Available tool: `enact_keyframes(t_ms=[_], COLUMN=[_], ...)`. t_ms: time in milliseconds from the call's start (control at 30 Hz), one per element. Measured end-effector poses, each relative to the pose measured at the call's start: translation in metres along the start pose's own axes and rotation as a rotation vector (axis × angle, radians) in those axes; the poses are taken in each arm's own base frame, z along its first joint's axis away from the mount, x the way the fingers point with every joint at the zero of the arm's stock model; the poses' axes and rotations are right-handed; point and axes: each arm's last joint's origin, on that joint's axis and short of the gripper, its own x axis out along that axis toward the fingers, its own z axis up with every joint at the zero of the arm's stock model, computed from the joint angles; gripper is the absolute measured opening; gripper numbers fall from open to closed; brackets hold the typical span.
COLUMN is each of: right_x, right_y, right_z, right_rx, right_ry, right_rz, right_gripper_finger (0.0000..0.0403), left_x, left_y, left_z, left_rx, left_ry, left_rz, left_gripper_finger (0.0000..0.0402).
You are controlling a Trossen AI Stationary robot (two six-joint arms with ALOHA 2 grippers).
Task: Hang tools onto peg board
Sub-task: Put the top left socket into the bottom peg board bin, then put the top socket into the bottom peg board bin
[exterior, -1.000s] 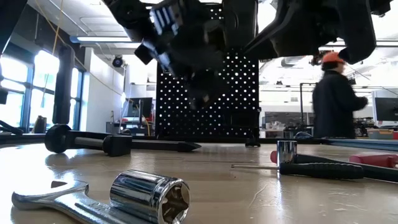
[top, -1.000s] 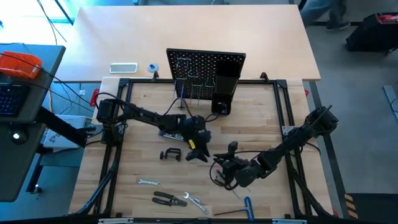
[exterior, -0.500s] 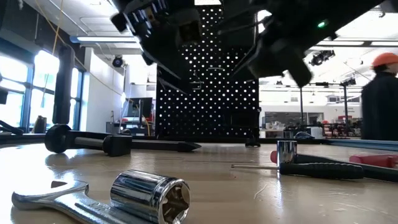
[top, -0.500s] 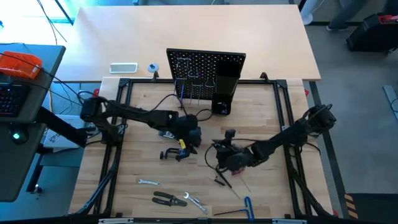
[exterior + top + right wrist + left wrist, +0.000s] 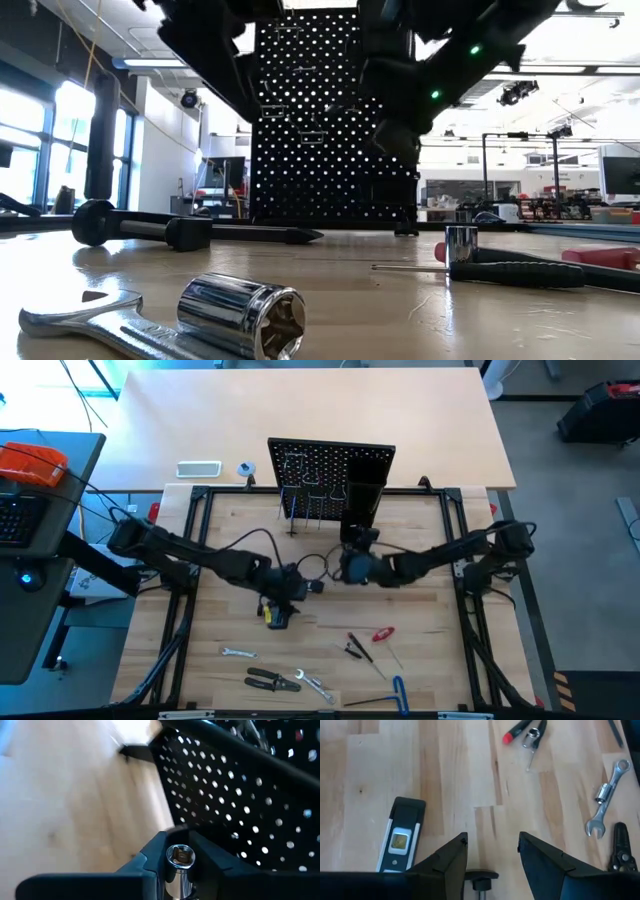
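Bright windows (image 5: 25, 140) at one side, ceiling strip light (image 5: 165, 63), grey floor (image 5: 575, 510)

Two dark, near-black jointed arms: left arm (image 5: 190, 552), right arm (image 5: 455, 552). Built from slim tubular links with bulkier rounded joint housings. Thin black cable looping off the left arm near its wrist. Small green indicator lights glowing on the dark housings in the low view. Fingers (image 5: 451, 857) matte black, angular, wedge-shaped, tapering to blunt tips.

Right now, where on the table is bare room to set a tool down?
Bare wood lies between the level and the screwdriver, and right of that. Crowded: the front edge with wrench and pliers, and by the peg board.
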Motion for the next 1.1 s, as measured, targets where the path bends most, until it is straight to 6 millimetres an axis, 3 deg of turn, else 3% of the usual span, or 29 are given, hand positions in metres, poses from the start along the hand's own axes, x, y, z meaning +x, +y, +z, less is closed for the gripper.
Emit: enact_keyframes(t_ms=[300, 600, 767, 1100], right_x=[0.032, 0.037, 0.039, 0.038], right_y=[-0.035, -0.06, -0.063, -0.063], right_z=[-0.009, -0.016, -0.021, -0.02], right_rx=[0.112, 0.273, 0.307, 0.323], right_ry=[0.053, 0.08, 0.108, 0.103], right_rz=[-0.026, 0.042, 0.119, 0.116], right_gripper_finger=[0.0066, 0.0067, 0.0072, 0.0161], left_x=[0.0, 0.0, -0.001, -0.001], left_y=[-0.02, -0.023, -0.023, -0.031], left_z=[-0.003, -0.003, 0.0, 0.002], left_rx=[0.043, 0.026, 0.015, 0.005], left_ry=[-0.01, -0.018, -0.045, -0.082], left_rz=[0.06, 0.073, 0.068, 0.046], left_gripper_finger=[0.017, 0.017, 0.017, 0.017])
